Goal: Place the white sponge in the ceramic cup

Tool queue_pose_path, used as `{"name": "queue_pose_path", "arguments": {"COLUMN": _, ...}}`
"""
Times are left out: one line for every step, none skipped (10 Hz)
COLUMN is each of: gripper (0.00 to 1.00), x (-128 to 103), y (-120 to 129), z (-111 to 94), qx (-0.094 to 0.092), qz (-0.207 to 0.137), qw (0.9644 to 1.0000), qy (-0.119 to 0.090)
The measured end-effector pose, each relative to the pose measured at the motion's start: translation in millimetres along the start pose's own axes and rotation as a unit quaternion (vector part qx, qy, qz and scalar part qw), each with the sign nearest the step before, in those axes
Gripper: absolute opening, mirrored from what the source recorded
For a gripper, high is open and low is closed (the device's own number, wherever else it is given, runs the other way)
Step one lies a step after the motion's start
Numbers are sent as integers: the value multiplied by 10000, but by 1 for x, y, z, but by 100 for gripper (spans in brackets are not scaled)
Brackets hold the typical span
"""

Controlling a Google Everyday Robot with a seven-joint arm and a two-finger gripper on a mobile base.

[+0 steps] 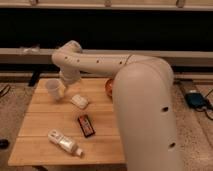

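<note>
Although nothing has been put in the cup yet, the robot's big white arm [125,75] already reaches across from the right and bends down over the far left part of the wooden table [35,125]. An orange-red bowl [108,86] shows at the table's back edge, mostly hidden behind the arm. Near the front left lies a white bottle [64,142] on its side, and a black bar [86,125] lies flat around the middle. The cup [53,88] stands upright at the back left with its mouth clear. The sponge [80,101] lies flat on the boards just to the right of the cup, apart from it and nearer the middle.

The gripper [67,88] hangs at the end of the arm, high over the table, still well above cup and sponge. It is wide open, and nothing shows it holding anything.

By my reading the task is at its start: the sponge has not been lifted, so the grasp, the short carry to the left and the drop into the cup are all left to do.
</note>
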Motion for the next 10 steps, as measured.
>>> {"name": "queue_pose_path", "arguments": {"gripper": 80, "x": -2, "y": 10, "z": 16, "qx": -252, "qz": -256, "qw": 9994, "qy": 3}}
{"name": "queue_pose_path", "arguments": {"gripper": 80, "x": -1, "y": 14, "z": 32, "qx": -455, "qz": -469, "qw": 9978, "qy": 48}}
{"name": "queue_pose_path", "arguments": {"gripper": 80, "x": 3, "y": 11, "z": 41, "qx": -531, "qz": -531, "qw": 9971, "qy": 138}}
{"name": "queue_pose_path", "arguments": {"gripper": 80, "x": 6, "y": 0, "z": 50, "qx": -568, "qz": -520, "qw": 9968, "qy": 199}}
{"name": "queue_pose_path", "arguments": {"gripper": 80, "x": 8, "y": -16, "z": 57, "qx": -545, "qz": -436, "qw": 9972, "qy": 263}}
{"name": "queue_pose_path", "arguments": {"gripper": 80, "x": 11, "y": -30, "z": 61, "qx": -513, "qz": -346, "qw": 9976, "qy": 316}}
{"name": "queue_pose_path", "arguments": {"gripper": 80, "x": 11, "y": -40, "z": 65, "qx": -484, "qz": -272, "qw": 9978, "qy": 349}}
{"name": "queue_pose_path", "arguments": {"gripper": 80, "x": 12, "y": -47, "z": 73, "qx": -453, "qz": -212, "qw": 9979, "qy": 417}}
{"name": "queue_pose_path", "arguments": {"gripper": 80, "x": 10, "y": -50, "z": 84, "qx": -432, "qz": -190, "qw": 9977, "qy": 477}}
{"name": "queue_pose_path", "arguments": {"gripper": 80, "x": 9, "y": -51, "z": 91, "qx": -420, "qz": -177, "qw": 9976, "qy": 521}}
